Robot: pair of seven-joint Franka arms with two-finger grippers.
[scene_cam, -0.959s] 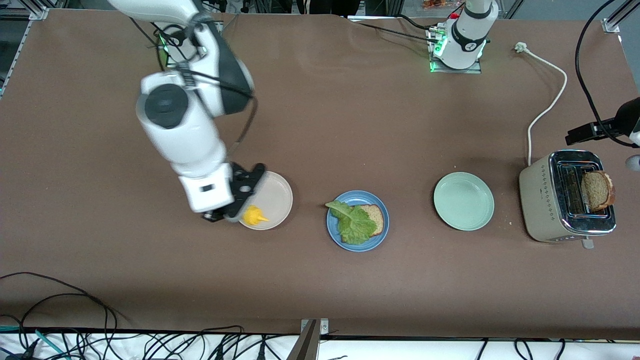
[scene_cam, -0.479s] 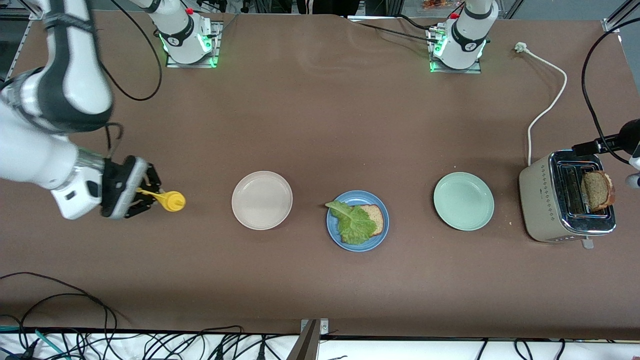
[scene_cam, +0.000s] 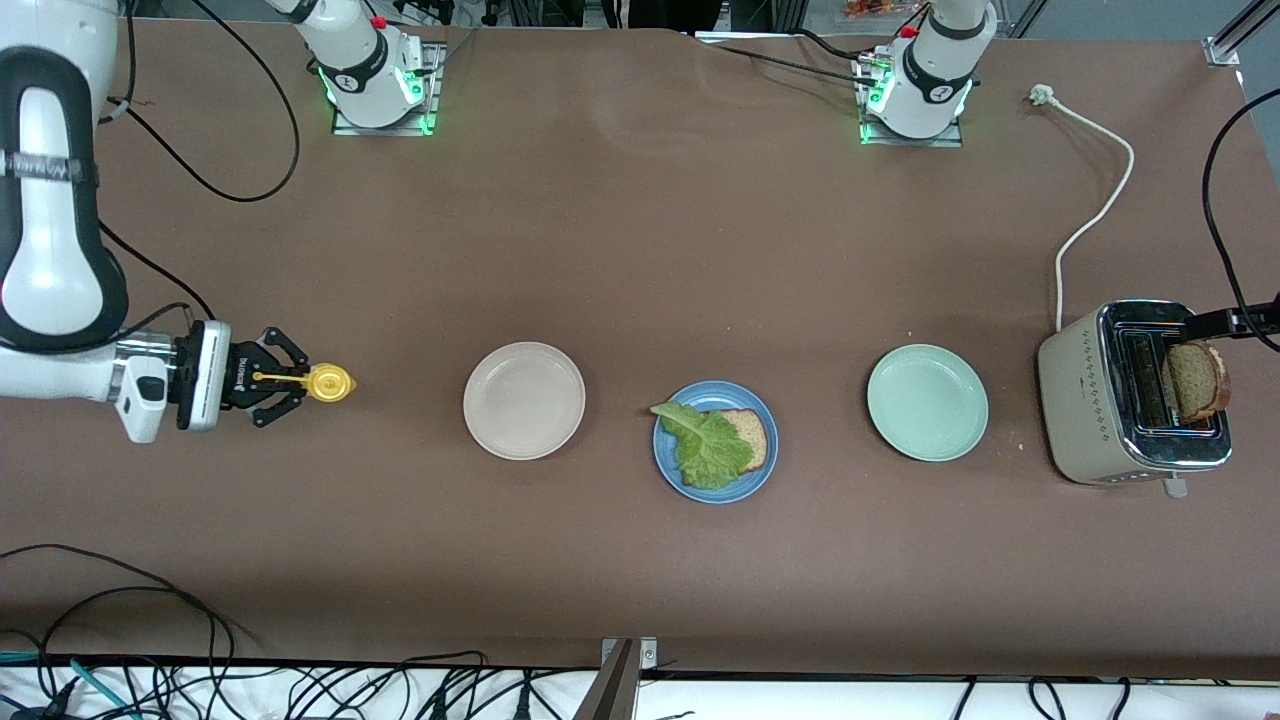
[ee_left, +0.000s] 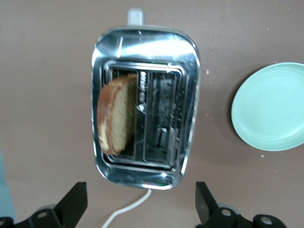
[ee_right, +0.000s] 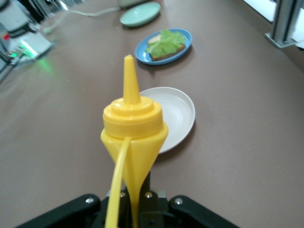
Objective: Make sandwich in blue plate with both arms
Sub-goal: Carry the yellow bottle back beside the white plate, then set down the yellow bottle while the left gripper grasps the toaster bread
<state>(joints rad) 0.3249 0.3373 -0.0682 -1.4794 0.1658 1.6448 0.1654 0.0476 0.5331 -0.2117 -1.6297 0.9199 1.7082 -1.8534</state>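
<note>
A robotics lab set up as a mock kitchen. Two arm bases [scene_cam: 375, 75] with green status lights are bolted to a brown-covered table [scene_cam: 640, 250], loose black cables [scene_cam: 150, 640] trail along its edge, and aluminium framing [scene_cam: 1235, 35] stands at the corners.

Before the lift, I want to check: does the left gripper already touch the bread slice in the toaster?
Apart. The left wrist view shows the open left gripper above the toaster, with a clear gap between its fingers and the bread slice.
</note>
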